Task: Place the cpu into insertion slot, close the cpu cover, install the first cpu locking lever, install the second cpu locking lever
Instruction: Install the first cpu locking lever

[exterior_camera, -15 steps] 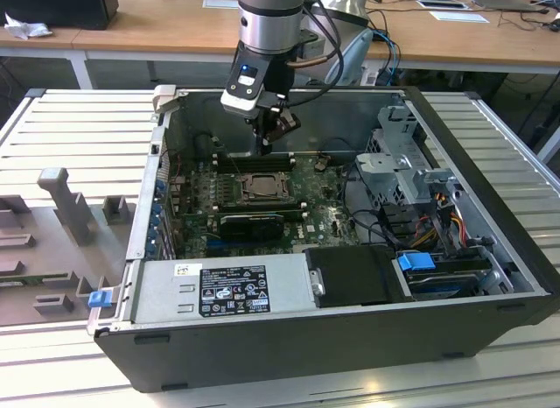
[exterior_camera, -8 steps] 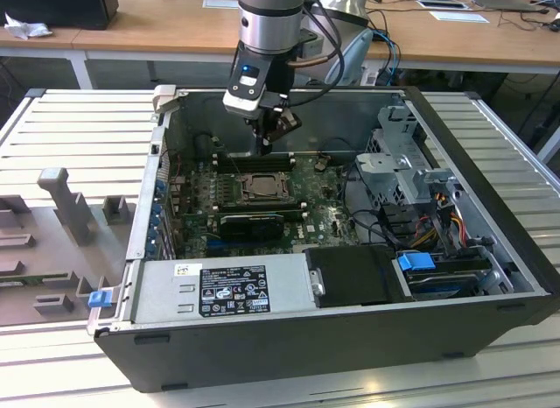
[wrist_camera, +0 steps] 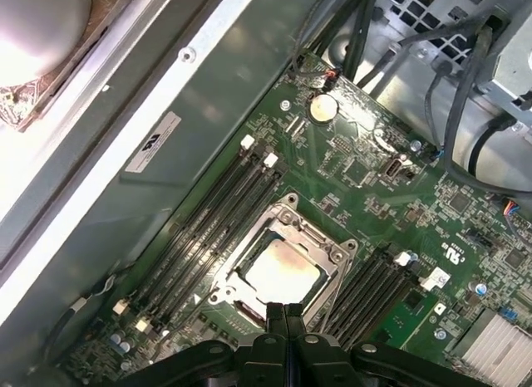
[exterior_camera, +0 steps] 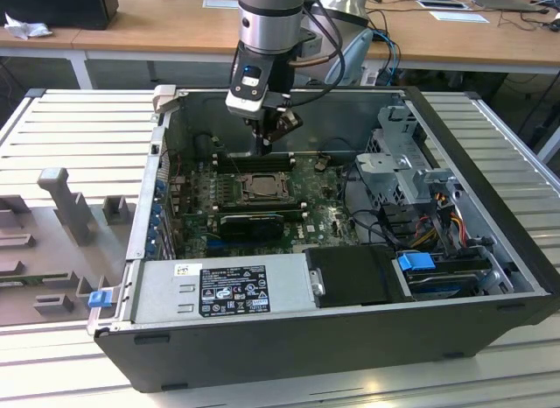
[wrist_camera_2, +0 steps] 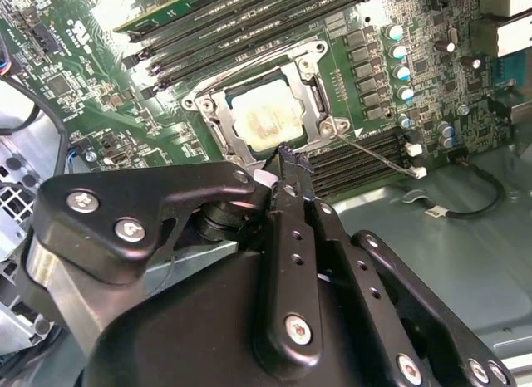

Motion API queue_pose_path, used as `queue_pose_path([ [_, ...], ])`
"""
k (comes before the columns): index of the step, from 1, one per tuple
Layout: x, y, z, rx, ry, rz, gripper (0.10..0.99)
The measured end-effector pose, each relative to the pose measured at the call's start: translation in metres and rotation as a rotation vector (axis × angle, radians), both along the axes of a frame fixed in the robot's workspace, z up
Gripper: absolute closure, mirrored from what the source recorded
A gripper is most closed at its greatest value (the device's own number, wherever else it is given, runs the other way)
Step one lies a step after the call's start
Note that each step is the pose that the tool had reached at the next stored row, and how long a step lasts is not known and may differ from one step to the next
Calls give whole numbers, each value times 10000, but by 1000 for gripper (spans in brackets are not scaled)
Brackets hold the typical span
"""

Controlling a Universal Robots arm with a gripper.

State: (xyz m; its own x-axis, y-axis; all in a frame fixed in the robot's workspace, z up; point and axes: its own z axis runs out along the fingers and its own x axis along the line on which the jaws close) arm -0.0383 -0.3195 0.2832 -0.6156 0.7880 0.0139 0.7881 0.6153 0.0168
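Observation:
The cpu (wrist_camera: 283, 275) lies in the insertion slot (wrist_camera: 248, 311) on the green board, its silver top bright in both wrist views (wrist_camera_2: 266, 121). The cpu cover (wrist_camera: 322, 244), a silvery frame, lies flat around the chip (wrist_camera_2: 249, 81). My gripper (wrist_camera: 285, 314) is shut with nothing between its fingers. Its tips hang just above the socket's edge (wrist_camera_2: 287, 157). In the exterior view the gripper (exterior_camera: 263, 147) points straight down over the far side of the socket (exterior_camera: 259, 187). A thin wire locking lever (wrist_camera_2: 378, 157) stretches out from the socket's corner over the memory slots.
Long black memory slots (wrist_camera: 212, 221) flank the socket on both sides. The case wall (exterior_camera: 289, 119) stands close behind the arm. A grey drive cage (exterior_camera: 407, 167) and cables (exterior_camera: 437, 220) fill the exterior view's right. The power supply (exterior_camera: 219, 290) sits in front.

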Motion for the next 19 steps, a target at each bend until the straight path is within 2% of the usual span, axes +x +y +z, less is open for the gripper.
queue_pose_path([
  [5, 0, 0, 0, 0, -3, 296, 980],
  [11, 0, 0, 0, -1, -38, 1262, 980],
  [19, 0, 0, 0, -1, -62, 1963, 980],
])
